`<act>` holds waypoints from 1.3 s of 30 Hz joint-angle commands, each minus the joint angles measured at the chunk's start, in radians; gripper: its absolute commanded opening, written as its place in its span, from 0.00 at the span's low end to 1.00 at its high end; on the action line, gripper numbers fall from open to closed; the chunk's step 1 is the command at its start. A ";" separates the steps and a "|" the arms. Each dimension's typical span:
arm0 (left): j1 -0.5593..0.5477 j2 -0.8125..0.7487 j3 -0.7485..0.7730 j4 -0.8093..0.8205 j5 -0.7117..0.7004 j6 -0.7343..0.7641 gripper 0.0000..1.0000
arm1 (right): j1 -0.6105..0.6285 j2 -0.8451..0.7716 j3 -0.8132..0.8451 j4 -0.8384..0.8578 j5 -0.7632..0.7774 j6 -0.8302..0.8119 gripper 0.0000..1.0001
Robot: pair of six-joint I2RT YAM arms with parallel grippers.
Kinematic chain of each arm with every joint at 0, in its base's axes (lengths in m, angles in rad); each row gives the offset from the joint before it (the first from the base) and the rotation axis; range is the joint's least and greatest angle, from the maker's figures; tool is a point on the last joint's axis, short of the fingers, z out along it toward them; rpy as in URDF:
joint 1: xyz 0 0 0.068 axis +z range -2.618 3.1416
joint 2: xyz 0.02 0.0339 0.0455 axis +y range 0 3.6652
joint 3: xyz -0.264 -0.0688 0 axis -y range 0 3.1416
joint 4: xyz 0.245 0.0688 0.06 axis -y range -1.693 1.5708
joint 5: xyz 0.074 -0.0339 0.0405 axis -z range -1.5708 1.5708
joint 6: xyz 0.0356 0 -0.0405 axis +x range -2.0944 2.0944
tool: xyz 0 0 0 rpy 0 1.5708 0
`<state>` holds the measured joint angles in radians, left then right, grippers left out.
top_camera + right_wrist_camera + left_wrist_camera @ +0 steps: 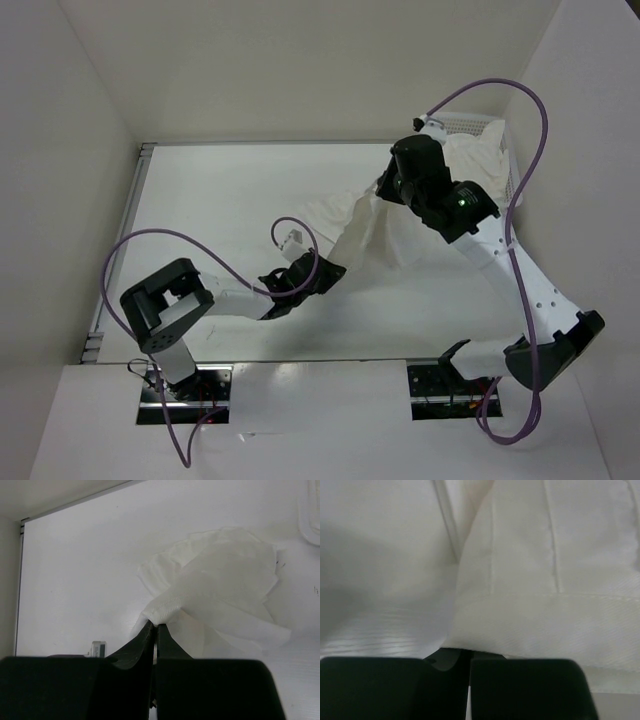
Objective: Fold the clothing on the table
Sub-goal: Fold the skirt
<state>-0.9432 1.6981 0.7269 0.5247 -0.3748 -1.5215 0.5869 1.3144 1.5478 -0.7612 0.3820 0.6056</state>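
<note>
The clothing (pixel 395 235) sits on the table (pixel 220 200) toward 2 o'clock from its middle, bunched and rumpled rather than spread flat, with one part drawn up off the surface and a loose tail reaching down toward 7 o'clock. In the far corner at 1 o'clock stands a white mesh basket (pixel 470 125), and a heap of white cloth (pixel 478 160) lies inside it. The right arm reaches up from its base at 5 o'clock and bends back over the garment; the right gripper (pixel 155 630) has its fingers pressed together on a stitched hem, holding that edge raised above the table. The left arm lies low, stretching from 7 o'clock toward the middle, and the left gripper (pixel 469 656) has its fingers closed tight on a hemmed edge at the garment's lower tail. From above, the right wrist covers its own fingers and the spot where they grip. The left wrist's view is filled with blurred white fabric, so little beyond the hem can be made out there. Only a sliver of the basket's rim shows in the right wrist's view.
</note>
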 commanded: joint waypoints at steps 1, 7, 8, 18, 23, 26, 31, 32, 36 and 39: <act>-0.009 -0.048 0.034 -0.153 -0.079 0.035 0.00 | 0.008 -0.052 0.008 0.072 0.041 0.006 0.01; -0.009 -0.057 0.002 -0.251 -0.104 0.024 0.00 | 0.008 -0.070 0.008 0.072 0.064 0.006 0.01; -0.009 -0.057 0.002 -0.268 -0.104 0.024 0.00 | 0.008 -0.070 0.008 0.063 0.076 0.006 0.01; -0.009 -0.181 0.029 -0.570 -0.311 0.043 0.00 | 0.008 -0.159 -0.002 0.030 0.078 0.016 0.01; 0.056 -0.360 0.028 -0.686 -0.389 0.075 0.00 | 0.008 -0.242 -0.081 -0.001 0.055 0.025 0.01; 0.067 -0.492 0.016 -0.754 -0.482 0.121 0.00 | 0.008 -0.293 -0.104 -0.010 0.009 0.025 0.01; 0.118 -0.725 0.016 -0.779 -0.536 0.248 0.00 | 0.008 -0.368 -0.190 -0.010 -0.141 0.025 0.01; 0.129 -0.754 0.016 -0.779 -0.536 0.306 0.00 | 0.008 -0.377 -0.207 -0.010 -0.162 0.039 0.01; 0.216 -0.848 0.006 -0.738 -0.457 0.395 0.00 | 0.008 -0.415 -0.290 -0.023 -0.227 0.059 0.01; 0.271 -0.893 -0.010 -0.695 -0.319 0.412 0.05 | 0.008 -0.435 -0.311 -0.032 -0.236 0.071 0.01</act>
<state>-0.7139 0.8276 0.7452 -0.2131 -0.8021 -1.1965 0.5961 0.9047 1.2438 -0.8207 0.1913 0.6556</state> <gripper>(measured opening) 0.037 0.020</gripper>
